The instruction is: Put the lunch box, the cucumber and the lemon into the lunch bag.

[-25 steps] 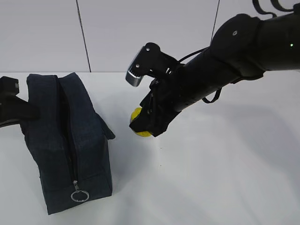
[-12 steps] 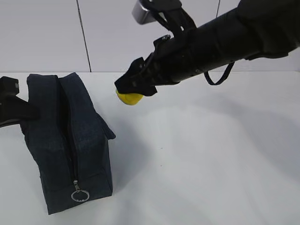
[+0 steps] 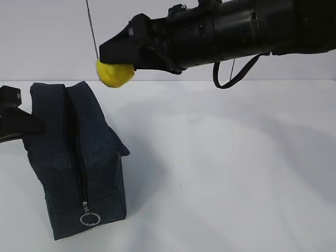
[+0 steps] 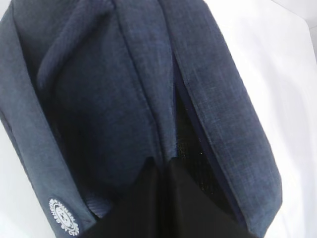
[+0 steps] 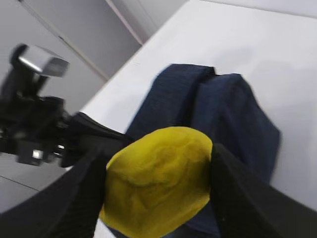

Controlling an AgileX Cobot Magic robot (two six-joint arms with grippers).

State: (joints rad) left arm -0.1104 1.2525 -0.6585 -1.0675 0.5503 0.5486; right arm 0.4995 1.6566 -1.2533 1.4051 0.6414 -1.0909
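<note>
Lemon (image 3: 115,74) is hanging clamped in the right gripper (image 3: 118,59) above the bag (image 3: 79,157); left gripper (image 4: 158,208) is pinching the bag's fabric, jaws narrow.

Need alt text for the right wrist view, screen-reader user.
Two black gripper fingers clamp a bumpy bright yellow lemon in the foreground, held above a boxy dark navy fabric lunch bag on a white table. The other black robot arm reaches in at left.

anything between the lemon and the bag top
Nothing: in the exterior view only open air separates the lemon, held in the right tool, from the lunch bag.
</note>
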